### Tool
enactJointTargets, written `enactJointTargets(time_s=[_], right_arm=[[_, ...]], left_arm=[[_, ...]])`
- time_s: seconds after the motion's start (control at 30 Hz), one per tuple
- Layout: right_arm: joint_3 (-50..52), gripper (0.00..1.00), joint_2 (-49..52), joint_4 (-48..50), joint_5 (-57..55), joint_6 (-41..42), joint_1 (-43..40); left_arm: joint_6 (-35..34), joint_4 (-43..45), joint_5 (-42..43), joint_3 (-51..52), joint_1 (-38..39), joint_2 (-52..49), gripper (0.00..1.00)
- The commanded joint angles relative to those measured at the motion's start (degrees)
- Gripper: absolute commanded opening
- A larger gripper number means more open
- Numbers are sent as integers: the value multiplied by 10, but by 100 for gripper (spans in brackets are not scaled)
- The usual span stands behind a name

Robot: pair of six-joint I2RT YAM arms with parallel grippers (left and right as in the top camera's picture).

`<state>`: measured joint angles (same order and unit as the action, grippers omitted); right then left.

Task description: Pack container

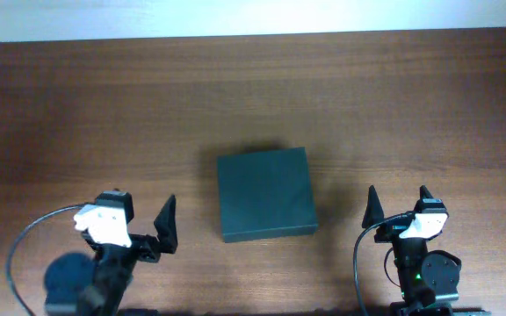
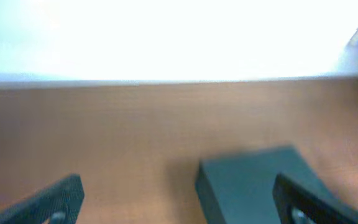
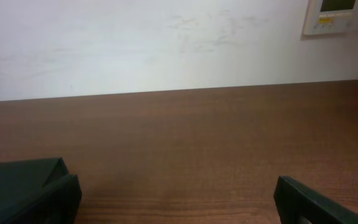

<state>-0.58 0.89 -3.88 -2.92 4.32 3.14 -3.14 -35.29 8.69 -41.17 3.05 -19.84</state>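
Note:
The container (image 1: 265,194) is a dark green-black squarish box, lid shut, lying flat on the wooden table (image 1: 262,88) at its middle. My left gripper (image 1: 139,219) stands open to the box's near left with nothing between its fingers. In the left wrist view the container (image 2: 253,180) lies ahead and to the right, partly behind the right finger (image 2: 309,202) of that gripper (image 2: 178,183). My right gripper (image 1: 398,204) stands open to the box's right, apart from it. The right wrist view shows a corner of the container (image 3: 17,177) at far left, behind the left finger, and only bare wood between that gripper's (image 3: 178,186) fingertips.
A white wall (image 3: 166,43) rises past the table's far edge, with a control panel (image 3: 340,15) mounted at upper right. Black cables (image 1: 25,254) loop beside each arm base near the front edge.

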Motion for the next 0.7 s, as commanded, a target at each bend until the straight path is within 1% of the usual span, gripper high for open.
enactJointTargets(time_s=[0.0,0.07,0.17,0.4,0.53,0.67], right_arm=[[3,99,-7,-6,3,2,-2],[3,99,-7,-6,3,2,-2],[3,99,-7,-6,3,2,-2],[3,99,-7,-6,3,2,-2],[3,99,-7,-6,3,2,-2],[3,99,-7,-6,3,2,-2]], left_arm=[[95,28,-6,1,-1,38,99],[116,44,-6,5,-2,59,99],[125,82,-6,24,-14,87,99],[124,231,31,125,-53,144,99],[124,311,51,180,-56,160,99],[124,385,51,224,-56,162,99]])
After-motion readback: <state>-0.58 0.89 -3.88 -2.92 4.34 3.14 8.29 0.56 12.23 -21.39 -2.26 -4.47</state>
